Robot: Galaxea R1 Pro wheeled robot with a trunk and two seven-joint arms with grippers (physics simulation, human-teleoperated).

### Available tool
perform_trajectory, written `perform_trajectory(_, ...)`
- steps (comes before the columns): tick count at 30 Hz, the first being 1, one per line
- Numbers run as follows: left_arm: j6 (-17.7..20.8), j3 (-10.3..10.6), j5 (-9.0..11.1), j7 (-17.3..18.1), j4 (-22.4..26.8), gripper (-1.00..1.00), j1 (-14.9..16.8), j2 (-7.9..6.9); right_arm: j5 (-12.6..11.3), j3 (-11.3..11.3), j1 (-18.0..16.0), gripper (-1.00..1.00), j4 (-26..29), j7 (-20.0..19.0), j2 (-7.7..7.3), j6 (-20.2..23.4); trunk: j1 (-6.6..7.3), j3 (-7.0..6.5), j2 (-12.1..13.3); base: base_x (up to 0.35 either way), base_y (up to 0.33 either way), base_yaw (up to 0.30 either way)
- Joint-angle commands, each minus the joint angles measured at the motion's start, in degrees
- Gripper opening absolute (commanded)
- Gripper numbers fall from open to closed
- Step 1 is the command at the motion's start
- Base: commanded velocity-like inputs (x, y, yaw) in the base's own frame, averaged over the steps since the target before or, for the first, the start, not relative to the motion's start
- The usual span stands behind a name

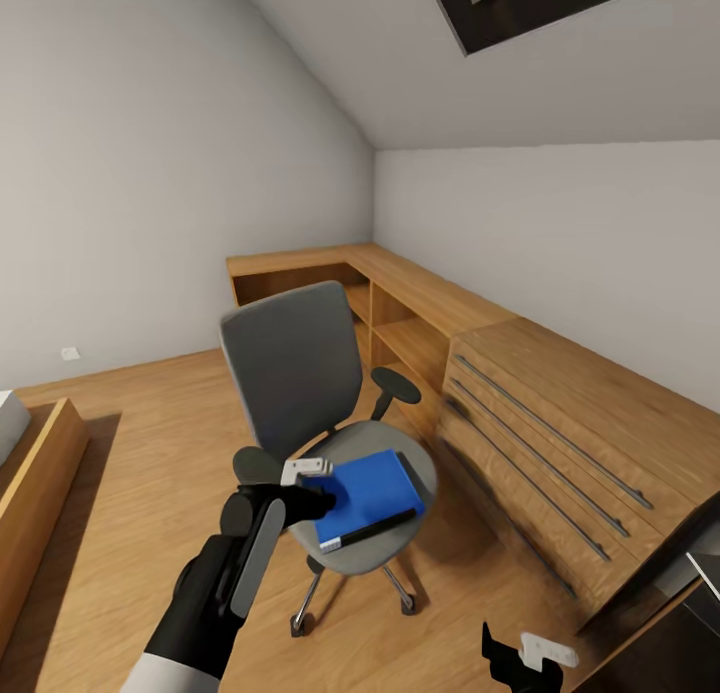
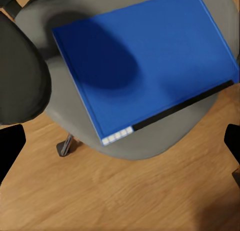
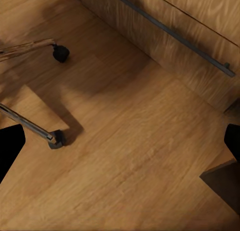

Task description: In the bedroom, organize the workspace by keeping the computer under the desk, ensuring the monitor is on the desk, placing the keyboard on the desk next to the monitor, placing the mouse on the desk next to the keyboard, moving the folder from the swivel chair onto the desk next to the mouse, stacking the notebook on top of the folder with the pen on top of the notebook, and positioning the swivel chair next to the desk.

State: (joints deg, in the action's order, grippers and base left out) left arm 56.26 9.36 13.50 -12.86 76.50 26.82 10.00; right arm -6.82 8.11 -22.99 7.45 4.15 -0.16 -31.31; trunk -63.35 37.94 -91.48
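— Looking down, we saw the folder [image 1: 367,493] lying flat on the swivel chair [image 1: 300,373] seat: thin, bright blue, with a black strip along one long edge ending in small white squares.

— And our fingers?

— Our left gripper [image 1: 305,485] hovered at the folder's edge; its fingers [image 2: 11,148] stood wide apart, holding nothing. Our right gripper [image 1: 528,657] hung low over the wooden floor [image 3: 125,156], fingers apart too, near the drawer cabinet [image 1: 560,423].
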Motion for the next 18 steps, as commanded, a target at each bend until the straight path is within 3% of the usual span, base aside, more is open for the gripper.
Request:
perform_trajectory(1,0.2,0.1,0.6,-0.6,0.4,1.00,0.0,0.00,-0.6,-0.2,0.0,1.00,-0.1,-0.1,-0.01,-0.2,0.00,0.05,0.0,0.000,0.000,0.000)
perform_trajectory(5,0.3,0.0,0.4,-0.7,1.7,1.00,0.0,0.00,-0.6,-0.2,0.0,1.00,-0.2,-0.1,-0.01,-0.2,0.00,0.05,0.0,0.096,0.000,0.000)
perform_trajectory(18,0.3,0.0,0.5,-0.7,2.2,1.00,-0.1,0.00,-0.6,-0.2,0.0,1.00,-0.3,-0.1,-0.01,-0.3,0.00,0.05,0.0,0.251,-0.021,0.000)
